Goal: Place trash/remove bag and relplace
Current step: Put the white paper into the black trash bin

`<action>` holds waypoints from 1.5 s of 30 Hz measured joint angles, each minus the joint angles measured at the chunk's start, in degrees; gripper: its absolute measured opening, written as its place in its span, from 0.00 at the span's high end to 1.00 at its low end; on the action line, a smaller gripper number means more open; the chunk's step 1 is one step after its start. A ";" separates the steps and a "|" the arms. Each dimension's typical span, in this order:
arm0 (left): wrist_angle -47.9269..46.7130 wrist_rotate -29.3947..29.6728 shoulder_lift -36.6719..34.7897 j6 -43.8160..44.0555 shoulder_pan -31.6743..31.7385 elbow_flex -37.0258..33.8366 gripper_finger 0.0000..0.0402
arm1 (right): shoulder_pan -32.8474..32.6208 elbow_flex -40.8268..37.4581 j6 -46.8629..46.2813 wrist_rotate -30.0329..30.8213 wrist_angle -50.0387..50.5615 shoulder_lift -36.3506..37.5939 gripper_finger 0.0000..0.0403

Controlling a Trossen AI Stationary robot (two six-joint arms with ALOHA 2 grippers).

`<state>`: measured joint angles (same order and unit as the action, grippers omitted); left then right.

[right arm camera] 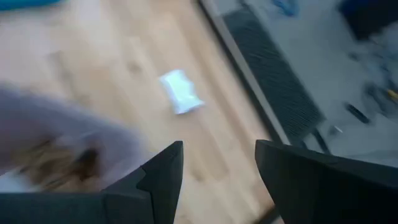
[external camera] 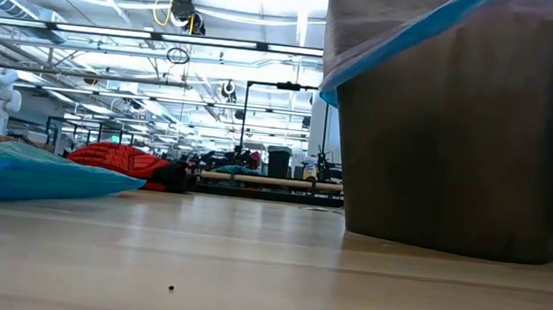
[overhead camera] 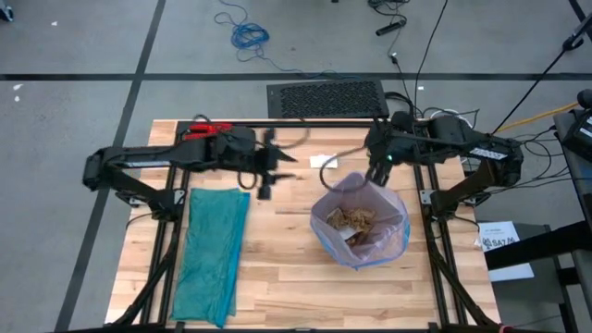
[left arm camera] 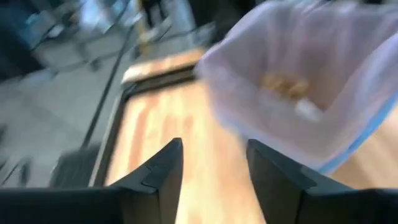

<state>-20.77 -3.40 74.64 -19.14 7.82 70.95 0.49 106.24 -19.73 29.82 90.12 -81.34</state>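
Note:
A dark bin [external camera: 458,141] stands on the table's right half, lined with the pale pink-white bag [overhead camera: 388,231]. The bag's top is folded over the rim, showing a blue drawstring edge [external camera: 396,45]. Brown paper wads [overhead camera: 353,220] lie inside the bag. A white scrap [overhead camera: 321,160] lies on the wood beyond the bin and appears as a white packet [right arm camera: 180,91] in the right wrist view. My left gripper [overhead camera: 268,176] hovers open to the left of the bin, its fingers [left arm camera: 165,171] pointing toward the bag [left arm camera: 298,81]. My right gripper [overhead camera: 376,174] is open over the bin's far rim, with nothing between its fingers [right arm camera: 165,171].
A teal-green plastic bag [overhead camera: 213,250] lies flat along the table's left side. A red glove [overhead camera: 208,129] sits at the far edge behind the left arm. A black grille [overhead camera: 326,97] lies on the floor beyond the table. Bare wood shows in front of the bin.

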 joint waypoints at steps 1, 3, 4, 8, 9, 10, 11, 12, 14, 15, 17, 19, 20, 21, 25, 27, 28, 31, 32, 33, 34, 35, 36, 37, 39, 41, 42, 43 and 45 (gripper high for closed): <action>-0.84 0.86 -1.55 0.43 1.12 -1.24 0.60 | 2.07 0.00 0.07 0.67 -0.18 0.00 0.52; -2.28 1.51 -4.10 1.08 3.29 -4.22 0.67 | 6.69 -0.02 1.13 0.53 -0.12 0.00 0.52; -2.30 1.60 -5.44 1.80 4.30 -5.86 0.70 | 9.28 -0.17 1.90 0.27 -0.24 0.00 0.52; 0.62 1.04 -11.06 2.89 8.43 -13.07 0.87 | 20.87 -2.90 6.56 -3.39 -0.35 0.02 0.58; 2.48 0.08 -12.43 3.62 9.42 -14.98 0.91 | 23.64 -4.13 8.02 -5.99 -0.85 0.02 0.60; 4.41 -1.25 -13.74 4.25 10.41 -16.86 0.95 | 26.28 -5.49 9.46 -9.01 -1.91 0.02 0.63; 6.80 -2.77 -14.98 5.15 11.42 -18.72 0.98 | 28.99 -6.98 10.96 -12.24 -3.27 0.02 0.66; 8.97 -4.49 -16.16 6.05 12.45 -20.56 0.98 | 31.21 -8.57 12.09 -15.28 -4.47 0.02 0.69; 13.00 -7.51 -18.19 8.01 14.31 -23.47 0.98 | 34.92 -12.08 13.47 -20.66 -7.01 0.02 0.75; 14.31 -8.58 -19.11 8.73 15.25 -24.78 0.98 | 36.25 -13.99 13.78 -22.86 -8.27 0.02 0.78; 15.88 -10.57 -20.69 9.83 16.67 -26.58 0.99 | 37.82 -17.83 13.81 -26.78 -9.65 0.00 0.83; 15.96 -12.13 -21.85 9.86 17.58 -27.63 0.99 | 38.08 -21.44 13.28 -30.69 -10.65 0.00 0.89; 15.99 -12.38 -22.35 9.84 17.96 -28.13 0.99 | 37.71 -23.10 12.85 -32.80 -11.16 0.00 0.91; 15.88 -12.62 -22.78 9.82 18.32 -28.68 0.99 | 37.07 -24.71 12.18 -35.45 -11.90 0.00 0.93; 15.76 -12.67 -23.39 9.89 19.28 -30.28 1.00 | 32.21 -29.00 9.40 -46.67 -13.00 0.00 0.99; 15.34 -12.67 -23.35 10.30 19.59 -30.71 1.00 | 29.28 -29.90 7.62 -50.28 -13.61 0.00 1.00; 15.38 -12.68 -23.35 10.76 19.69 -30.79 1.00 | 27.84 -30.12 6.61 -51.65 -14.11 0.00 1.00; 15.93 -12.74 -23.39 10.94 20.28 -30.81 1.00 | 23.78 -30.27 4.15 -54.32 -18.52 0.00 1.00; 15.95 -12.74 -23.39 10.96 20.36 -30.81 1.00 | 22.62 -30.27 3.87 -54.95 -20.66 0.00 1.00; 15.89 -12.74 -23.39 10.96 20.39 -30.81 1.00 | 21.57 -30.27 3.76 -55.57 -23.31 0.00 1.00; 15.91 -12.74 -23.39 10.96 20.38 -30.81 1.00 | 20.69 -30.27 3.76 -55.95 -26.09 -0.01 1.00; 15.90 -12.74 -23.39 10.99 20.38 -30.81 1.00 | 19.97 -30.25 4.17 -56.02 -28.39 -0.14 1.00; 15.86 -12.75 -23.39 11.24 20.38 -30.81 1.00 | 19.43 -30.25 5.19 -56.07 -30.31 -0.26 1.00; 15.67 -12.74 -23.39 11.34 20.38 -30.81 1.00 | 19.22 -30.25 6.43 -55.12 -31.79 -0.38 1.00; 15.46 -12.74 -23.39 11.88 20.38 -30.84 1.00 | 19.44 -30.25 8.44 -49.83 -33.91 -0.66 1.00; 15.48 -12.73 -23.39 12.81 20.38 -30.84 1.00 | 21.02 -30.25 9.59 -43.79 -33.62 -0.81 1.00; 15.35 -12.73 -23.39 12.88 20.38 -30.84 1.00 | 22.22 -30.25 9.82 -42.16 -33.31 -1.11 1.00; 14.96 -12.72 -23.39 12.88 20.38 -30.84 1.00 | 23.84 -30.25 9.92 -41.82 -33.23 -1.46 0.99; 13.99 -12.50 -23.38 12.90 20.38 -30.88 1.00 | 27.48 -30.25 9.92 -42.16 -32.94 -2.62 0.97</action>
<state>-6.79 -15.91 51.25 -6.24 28.21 40.07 27.97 75.99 -9.80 -12.33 57.18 -83.96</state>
